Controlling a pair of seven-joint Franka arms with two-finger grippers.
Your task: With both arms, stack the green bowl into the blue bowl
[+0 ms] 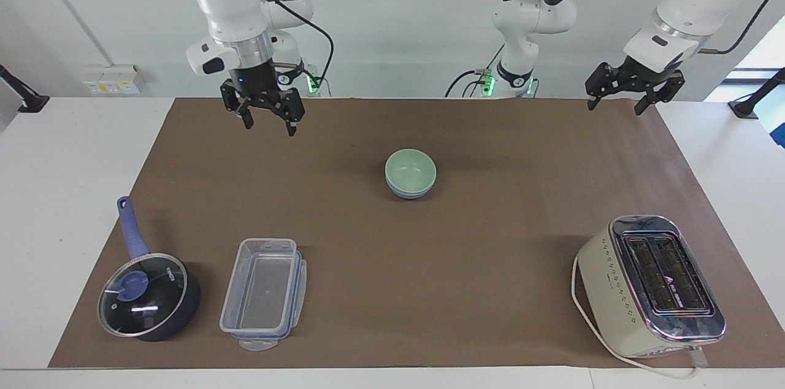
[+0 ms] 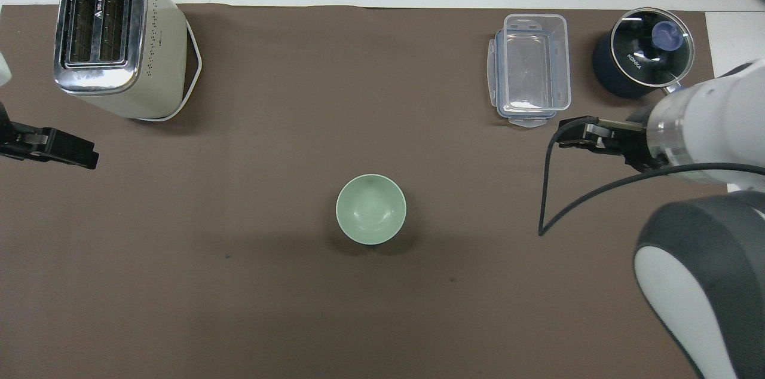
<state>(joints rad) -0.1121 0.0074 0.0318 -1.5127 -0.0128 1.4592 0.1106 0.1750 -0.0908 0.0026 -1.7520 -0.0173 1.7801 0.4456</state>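
Sitting nested inside the blue bowl, the green bowl rests upright on the brown mat near the middle of the bench; only a thin blue edge shows beneath it. Neither gripper touches the bowls. The right gripper hangs raised over the mat toward the right arm's end, fingers spread and holding nothing. The left gripper waits raised over the mat's edge at the left arm's end, likewise released. A lidded saucepan and a clear plastic container stand side by side, farther from the robots than the bowls. A toaster stands toward the left arm's end.
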